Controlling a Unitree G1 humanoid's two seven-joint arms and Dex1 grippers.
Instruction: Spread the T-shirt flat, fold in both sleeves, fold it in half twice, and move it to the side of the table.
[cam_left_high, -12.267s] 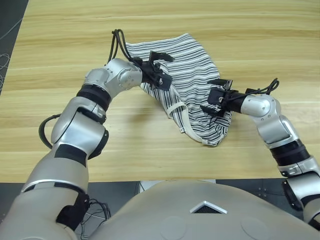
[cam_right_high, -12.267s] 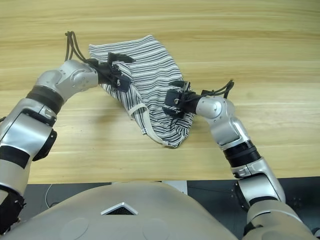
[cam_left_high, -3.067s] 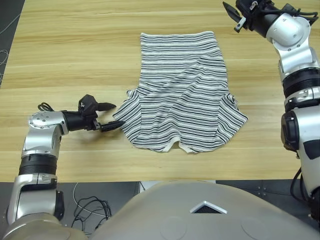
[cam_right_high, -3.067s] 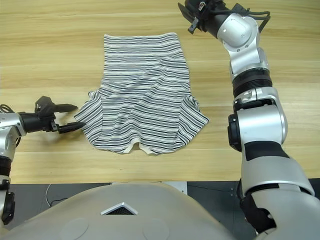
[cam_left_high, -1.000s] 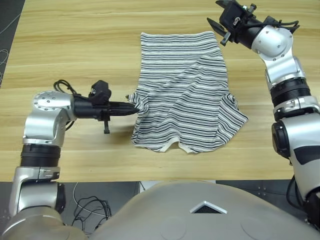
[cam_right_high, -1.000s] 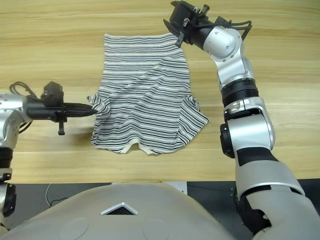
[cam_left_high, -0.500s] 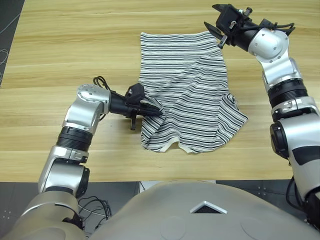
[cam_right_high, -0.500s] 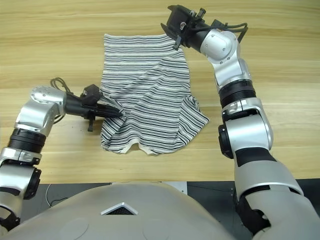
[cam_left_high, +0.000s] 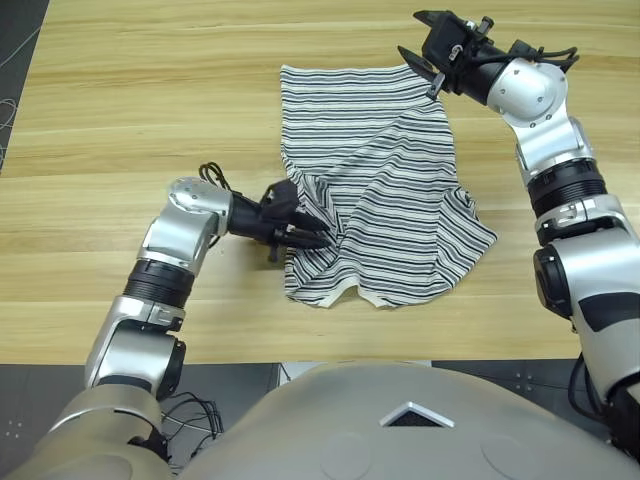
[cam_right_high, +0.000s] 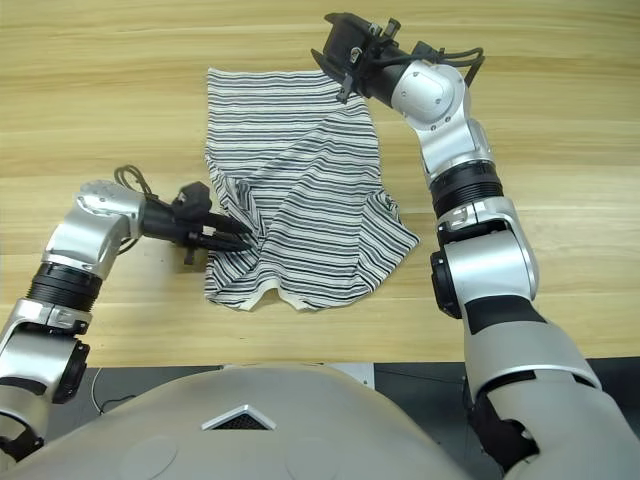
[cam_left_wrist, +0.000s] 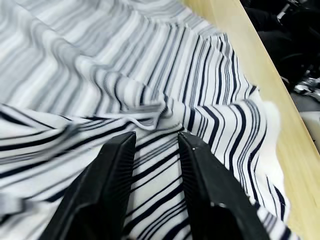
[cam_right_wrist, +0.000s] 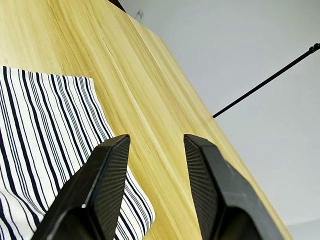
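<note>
Both sets of fingers hang open: left gripper (cam_left_high: 322, 236) on the T-shirt (cam_left_high: 385, 170) at 9 o'clock, right gripper (cam_left_high: 408, 33) by its 1 o'clock corner.

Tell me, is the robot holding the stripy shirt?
No. The left gripper lies on the folded-in T-shirt sleeve, jaws open; the right gripper hovers by its far corner, jaws open.
</note>
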